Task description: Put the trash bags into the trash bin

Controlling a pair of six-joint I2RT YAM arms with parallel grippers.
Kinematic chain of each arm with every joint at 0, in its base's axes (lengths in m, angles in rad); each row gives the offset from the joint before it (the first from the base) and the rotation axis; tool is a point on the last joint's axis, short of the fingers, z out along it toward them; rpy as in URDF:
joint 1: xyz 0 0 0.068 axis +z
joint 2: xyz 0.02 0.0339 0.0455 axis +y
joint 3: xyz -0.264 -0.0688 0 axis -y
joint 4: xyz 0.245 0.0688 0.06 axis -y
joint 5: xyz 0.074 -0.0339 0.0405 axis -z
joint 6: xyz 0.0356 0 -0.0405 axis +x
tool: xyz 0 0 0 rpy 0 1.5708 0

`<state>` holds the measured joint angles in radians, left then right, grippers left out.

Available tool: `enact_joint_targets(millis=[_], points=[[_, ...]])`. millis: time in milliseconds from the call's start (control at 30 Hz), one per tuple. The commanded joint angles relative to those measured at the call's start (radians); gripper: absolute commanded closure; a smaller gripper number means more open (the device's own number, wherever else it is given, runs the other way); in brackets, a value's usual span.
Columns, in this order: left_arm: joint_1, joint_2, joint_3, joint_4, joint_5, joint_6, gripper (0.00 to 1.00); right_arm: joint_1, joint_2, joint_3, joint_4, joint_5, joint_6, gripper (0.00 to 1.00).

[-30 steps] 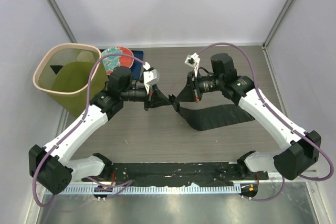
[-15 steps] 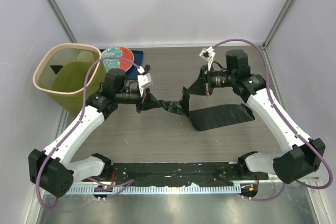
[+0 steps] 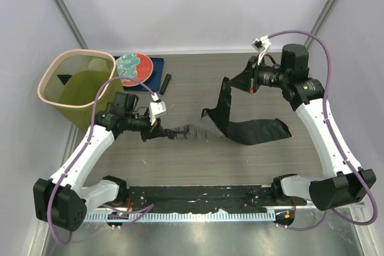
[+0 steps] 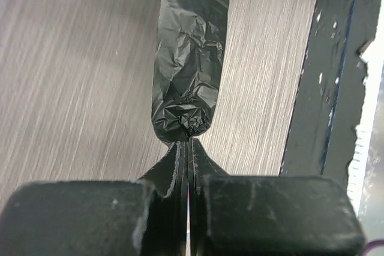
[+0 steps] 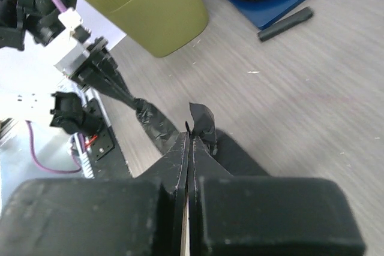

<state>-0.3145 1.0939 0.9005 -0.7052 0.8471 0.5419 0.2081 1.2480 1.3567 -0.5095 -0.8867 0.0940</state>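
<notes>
Two grippers, one bag stretched between

Low over the table (image 3: 192,73), left gripper (image 3: 163,134) is clamped tight on a twisted end of the black trash bag (image 3: 258,130). Higher up, right gripper (image 3: 227,83) pinches another edge, jaws fully closed. Bag's wide part lies flat, mid-right. Green bin (image 3: 81,97) stands well apart, far-left corner.

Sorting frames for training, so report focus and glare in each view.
Top view: sharp and evenly lit, shadows faint. Left wrist view: the bag is crisp with glossy highlights, while the left end effector blurs near the lens. Right wrist view: the bin is clear, and the left side washes out white.
</notes>
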Motion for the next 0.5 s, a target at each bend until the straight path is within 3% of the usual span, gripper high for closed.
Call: enact_joint_targets(millis=[0,133,267,300,333,367,433,467], points=[[0.025,-0.028,-0.035,-0.170,-0.071,0.191,1.00,-0.038,-0.027,0.085,0.019,0.049,-0.043,0.99],[0.037,-0.035,-0.063,-0.204,-0.129,0.260,1.00,-0.044,-0.028,0.124,0.019,0.037,-0.054,0.99],[0.041,-0.051,-0.054,-0.177,-0.155,0.234,1.00,-0.045,-0.038,0.130,0.034,-0.027,-0.017,0.99],[0.041,-0.063,-0.035,-0.169,-0.129,0.219,0.95,-0.044,-0.041,0.127,0.042,-0.064,-0.007,0.99],[0.041,-0.071,-0.011,-0.157,-0.096,0.190,0.80,-0.036,-0.044,0.125,0.051,-0.075,0.028,0.99],[0.041,-0.083,0.042,-0.098,-0.070,0.099,0.47,-0.029,-0.047,0.127,0.071,-0.081,0.041,0.99],[0.040,-0.115,0.075,0.060,-0.029,-0.110,0.05,-0.015,-0.053,0.127,0.091,-0.089,0.065,0.99],[0.040,-0.117,0.086,0.260,-0.028,-0.342,0.00,-0.001,-0.055,0.124,0.112,-0.090,0.088,0.99]])
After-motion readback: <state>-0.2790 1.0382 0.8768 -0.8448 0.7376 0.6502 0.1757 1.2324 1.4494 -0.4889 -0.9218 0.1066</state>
